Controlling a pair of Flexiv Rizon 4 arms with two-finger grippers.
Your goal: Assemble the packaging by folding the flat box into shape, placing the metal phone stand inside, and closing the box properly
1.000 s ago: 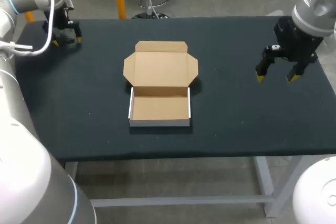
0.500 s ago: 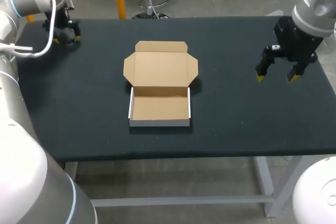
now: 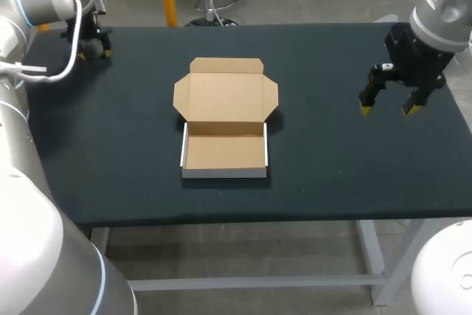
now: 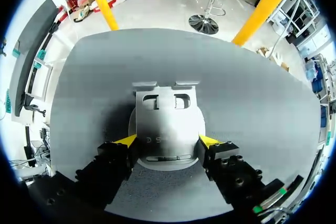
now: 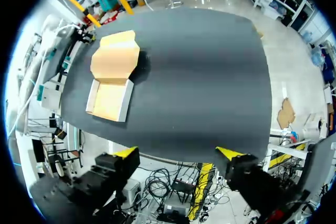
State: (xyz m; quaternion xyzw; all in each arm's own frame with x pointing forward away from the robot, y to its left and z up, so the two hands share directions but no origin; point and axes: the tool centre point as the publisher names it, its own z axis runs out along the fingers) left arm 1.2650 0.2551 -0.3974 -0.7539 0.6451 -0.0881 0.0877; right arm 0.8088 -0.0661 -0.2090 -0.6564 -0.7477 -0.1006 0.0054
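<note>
**HOLDINGS AT THE FETCHING OF THE STAND**

*Handling, by size*
- Table: black. The carry ahead ran from its far left corner to its middle.
- Box: at the middle, folded up, tray open, lid laid back behind. I judged it ready to be filled, with the stand best lowered flat into the tray, clear of the lid's flaps.
- Right claw: spread wide and empty, over the table's right side, well apart from the box.
- Left claw: at the far left corner, set about the metal phone stand. I could not tell whether it gripped. I judged that smooth metal wanted a centred, square hold.

*Views*
- Head view: showed the box and both claws, but I could not make out the stand.
- Left wrist view: alone showed the stand, no box.
- Right wrist view: showed the box far ahead, no stand.
</note>
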